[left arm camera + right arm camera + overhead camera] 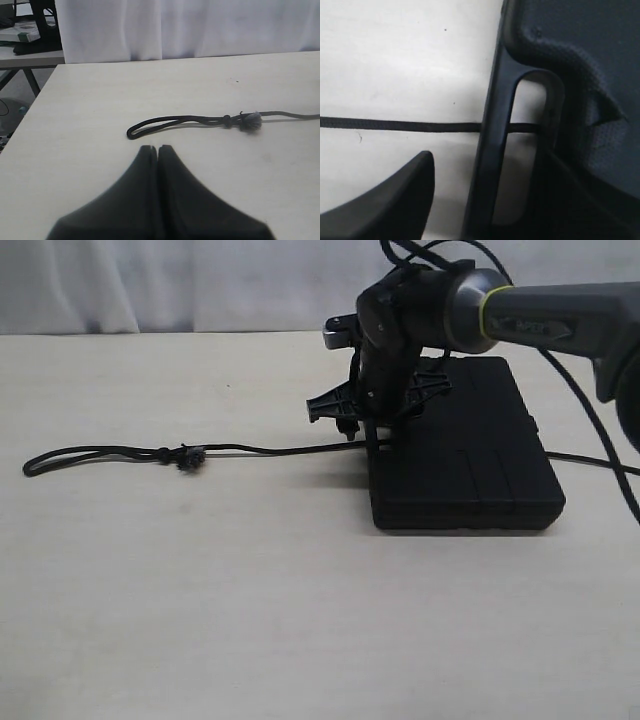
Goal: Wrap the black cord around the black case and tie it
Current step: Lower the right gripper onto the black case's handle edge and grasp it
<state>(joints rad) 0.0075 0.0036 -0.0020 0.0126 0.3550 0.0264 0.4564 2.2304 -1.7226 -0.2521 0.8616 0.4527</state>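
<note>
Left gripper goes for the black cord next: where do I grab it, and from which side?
Probably the doubled stretch of the black cord just before its frayed knot, coming straight down with jaws across it. There it lies flat on the table, clear of the black case, and the knot should stop it slipping through.

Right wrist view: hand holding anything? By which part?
Nothing held. The right hand stands open at the handle of the flat black plastic case; its visible finger touches neither the handle nor the thin black braided cord.
</note>
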